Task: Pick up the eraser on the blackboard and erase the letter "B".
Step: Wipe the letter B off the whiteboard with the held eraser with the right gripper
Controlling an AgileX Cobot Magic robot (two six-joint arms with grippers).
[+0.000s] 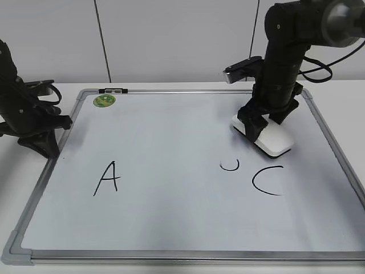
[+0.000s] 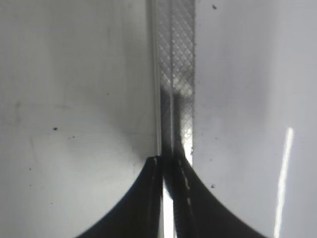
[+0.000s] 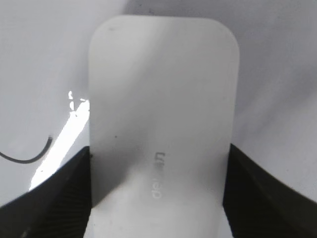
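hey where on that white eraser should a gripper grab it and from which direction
Grip the eraser across its two long side walls, coming straight down from above. It lies flat on the blackboard, so only the top and sides are reachable, and its narrow width suits a gripper's span. The right gripper already sits this way, one finger against each long edge.

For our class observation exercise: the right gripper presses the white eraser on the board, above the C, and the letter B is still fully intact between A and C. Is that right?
Not quite. The letter B is almost erased: the exterior view shows only a small curved stroke left. The rest holds: the right gripper grips the eraser on the blackboard, above the C.
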